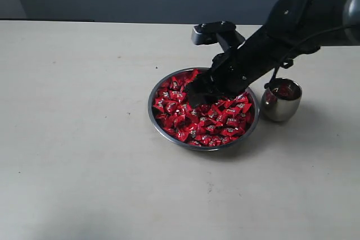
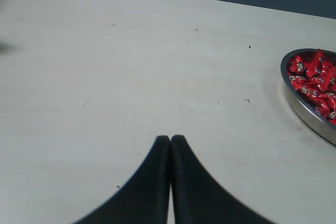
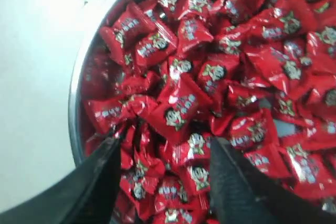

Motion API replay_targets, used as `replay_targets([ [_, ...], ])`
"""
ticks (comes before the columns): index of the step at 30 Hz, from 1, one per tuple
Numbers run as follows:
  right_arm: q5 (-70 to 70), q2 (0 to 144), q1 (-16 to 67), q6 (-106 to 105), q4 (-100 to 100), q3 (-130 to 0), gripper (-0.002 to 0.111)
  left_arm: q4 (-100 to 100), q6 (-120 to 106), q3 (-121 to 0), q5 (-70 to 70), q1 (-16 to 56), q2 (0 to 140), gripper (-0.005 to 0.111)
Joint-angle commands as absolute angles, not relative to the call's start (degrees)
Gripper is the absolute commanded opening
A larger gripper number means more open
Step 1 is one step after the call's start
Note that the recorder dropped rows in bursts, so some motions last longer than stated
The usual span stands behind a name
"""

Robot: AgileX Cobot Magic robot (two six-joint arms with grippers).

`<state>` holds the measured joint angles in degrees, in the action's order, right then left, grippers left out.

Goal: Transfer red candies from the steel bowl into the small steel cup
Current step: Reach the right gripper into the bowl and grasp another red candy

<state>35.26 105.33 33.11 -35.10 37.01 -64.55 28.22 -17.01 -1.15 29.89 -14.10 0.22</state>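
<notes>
The step in hand was the pick: the right gripper was low in the steel bowl, over the red candies. To do it well, it should sink just enough to bracket one sweet, close on the pillow body rather than a crimped end, and lift straight before swinging to the small steel cup, which stood just beside the bowl. Its jaws stood moderately apart, tips at the surface of the heap near the bowl's rim, gripping nothing yet. Red showed inside the cup, possibly candies, though it may have been a reflection. The left gripper was pressed together, empty, over the table, apart from the bowl
</notes>
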Motion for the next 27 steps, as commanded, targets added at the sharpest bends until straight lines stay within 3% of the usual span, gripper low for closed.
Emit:
replay_targets([
  [1,35.6,111.6,33.8,-33.4,37.2,-70.3,0.05,28.3,-16.9,-1.0,29.9,-14.2,0.0,0.0],
  [4,36.8,116.4,33.8,-32.2,37.0,-72.9,0.048,28.3,-16.9,-1.0,29.8,-14.2,0.0,0.0],
  [6,36.2,118.1,33.8,-31.0,36.1,-72.9,0.036,28.3,-16.9,-1.0,29.8,-14.2,0.0,0.0],
  [7,36.4,118.4,33.8,-30.8,36.1,-73.0,0.02,28.3,-16.9,-1.0,29.8,-14.2,0.0,0.0],
  [9,37.2,117.8,33.8,-30.6,36.2,-73.0,0.0,28.3,-16.9,-1.0,29.8,-14.2,0.0,0.0],
  [27,39.7,105.4,33.8,-29.8,31.5,-73.0,0.0,28.3,-16.9,-1.0,29.5,-14.2,0.0,0.0],
])
